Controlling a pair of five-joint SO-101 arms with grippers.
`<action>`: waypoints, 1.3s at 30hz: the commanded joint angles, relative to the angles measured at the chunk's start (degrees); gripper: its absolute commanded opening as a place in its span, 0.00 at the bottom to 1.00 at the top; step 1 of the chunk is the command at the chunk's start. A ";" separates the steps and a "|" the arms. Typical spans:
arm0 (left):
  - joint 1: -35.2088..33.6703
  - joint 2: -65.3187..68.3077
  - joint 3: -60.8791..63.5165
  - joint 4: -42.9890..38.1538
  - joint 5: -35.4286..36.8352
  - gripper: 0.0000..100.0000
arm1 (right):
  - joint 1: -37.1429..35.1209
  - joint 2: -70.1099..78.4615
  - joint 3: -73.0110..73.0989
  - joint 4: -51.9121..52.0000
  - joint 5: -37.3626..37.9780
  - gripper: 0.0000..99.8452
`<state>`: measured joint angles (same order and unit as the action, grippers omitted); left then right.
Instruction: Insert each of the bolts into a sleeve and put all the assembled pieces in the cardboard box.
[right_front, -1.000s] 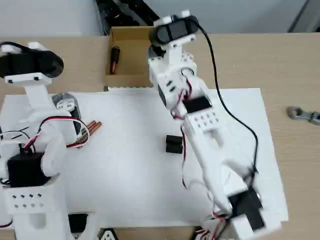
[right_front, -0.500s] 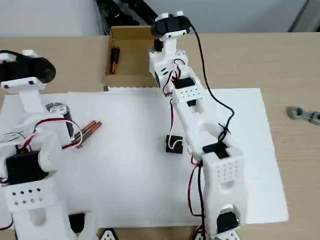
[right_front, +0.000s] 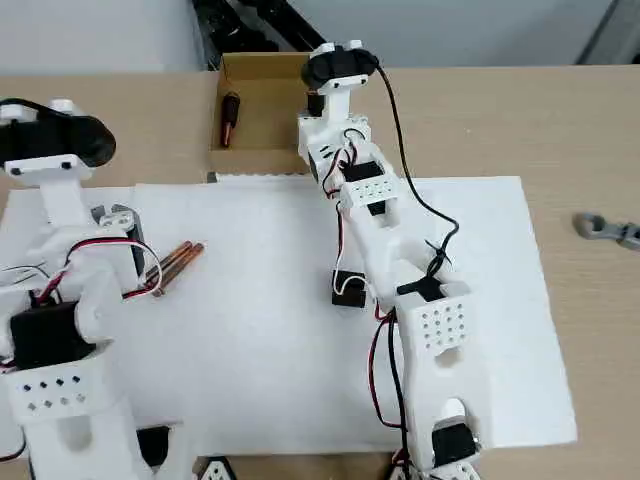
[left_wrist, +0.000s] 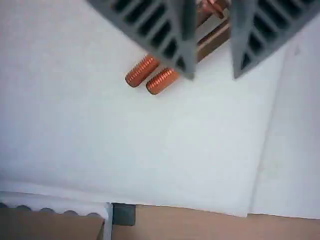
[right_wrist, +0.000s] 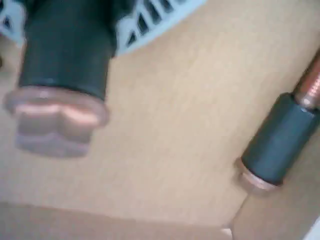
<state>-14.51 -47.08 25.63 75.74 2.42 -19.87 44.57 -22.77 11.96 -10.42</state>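
Two bare bolts (right_front: 178, 265) lie at nine o'clock on the white sheet (right_front: 250, 380), the left claw (left_wrist: 212, 60) parted over them. One sleeved bolt (right_front: 230, 118) lies in the cardboard box (right_front: 265, 120) at eleven o'clock; the right claw (right_wrist: 70, 20) holds a second sleeved bolt (right_wrist: 62, 75) over its floor.

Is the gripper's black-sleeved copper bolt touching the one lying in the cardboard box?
Apart: right wrist view shows bare cardboard box floor between the held bolt and the lying bolt.
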 joint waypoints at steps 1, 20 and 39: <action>-0.18 0.00 -0.13 0.35 -0.53 0.08 | 0.31 -1.71 -3.69 -1.19 -0.62 0.03; -0.26 3.78 3.47 3.43 -0.88 0.11 | -0.04 -13.93 -3.43 14.37 -0.35 0.19; -1.05 39.03 -10.77 10.73 -31.74 0.10 | 1.10 -37.93 -3.43 50.68 3.78 0.19</action>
<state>-14.77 -9.45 17.63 84.62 -22.99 -19.69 12.40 -23.47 58.64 -8.92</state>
